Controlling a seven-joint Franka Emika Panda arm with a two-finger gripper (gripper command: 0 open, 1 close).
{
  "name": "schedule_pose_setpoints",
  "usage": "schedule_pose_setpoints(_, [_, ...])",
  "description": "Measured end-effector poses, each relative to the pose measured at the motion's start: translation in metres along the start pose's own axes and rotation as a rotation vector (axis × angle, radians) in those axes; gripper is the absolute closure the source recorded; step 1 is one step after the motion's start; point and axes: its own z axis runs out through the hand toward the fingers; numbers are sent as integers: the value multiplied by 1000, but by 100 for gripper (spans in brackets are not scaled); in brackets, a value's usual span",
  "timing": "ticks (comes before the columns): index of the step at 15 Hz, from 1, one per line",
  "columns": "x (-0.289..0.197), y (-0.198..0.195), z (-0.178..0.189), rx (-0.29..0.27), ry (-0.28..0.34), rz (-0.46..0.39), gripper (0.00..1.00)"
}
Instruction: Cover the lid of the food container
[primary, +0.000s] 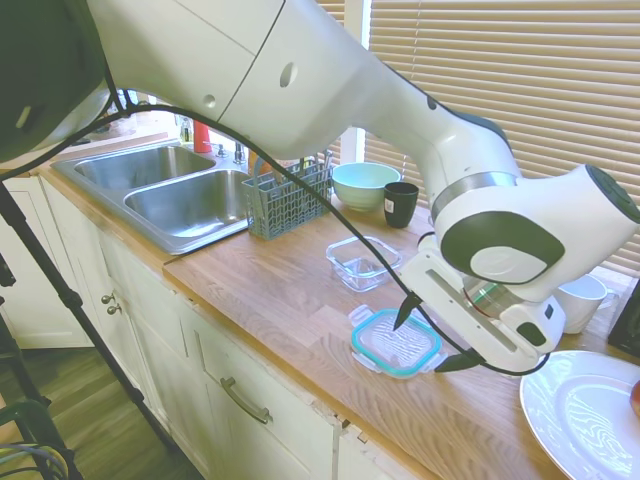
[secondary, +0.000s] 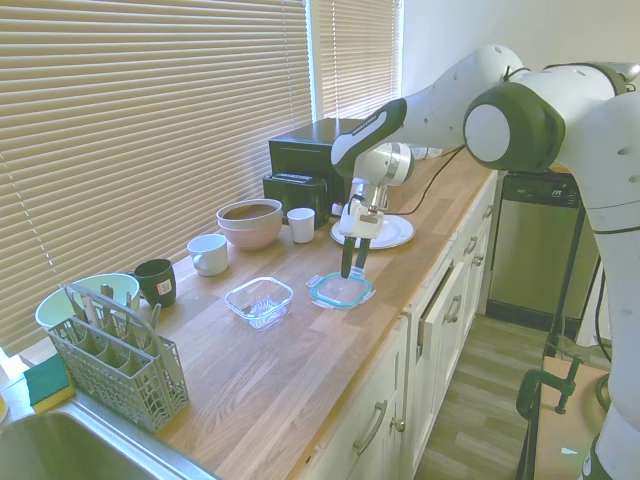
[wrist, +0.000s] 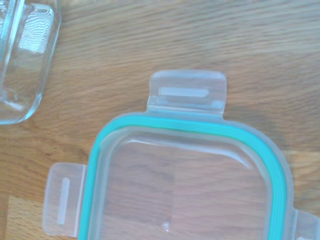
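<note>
On the wooden counter (primary: 300, 300): lid (primary: 396, 343), flat, teal-rimmed, near the front edge. Food container (primary: 362, 262), uncovered, just beside it toward the window. Gripper (primary: 430, 338), fingers spread, at the lid's edge on the plate side. White plate (primary: 580, 415) farther along.

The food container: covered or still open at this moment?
Open. The food container stands uncovered on the counter, and the lid lies flat beside it, apart from it, by the spread fingers of the gripper.

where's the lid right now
The lid lies flat on the wooden counter near its front edge, by the open gripper, beside the empty food container.
</note>
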Motion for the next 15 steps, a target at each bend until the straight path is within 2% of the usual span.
schedule_pose_setpoints(15, [-1,9,11,-1,0,19,100])
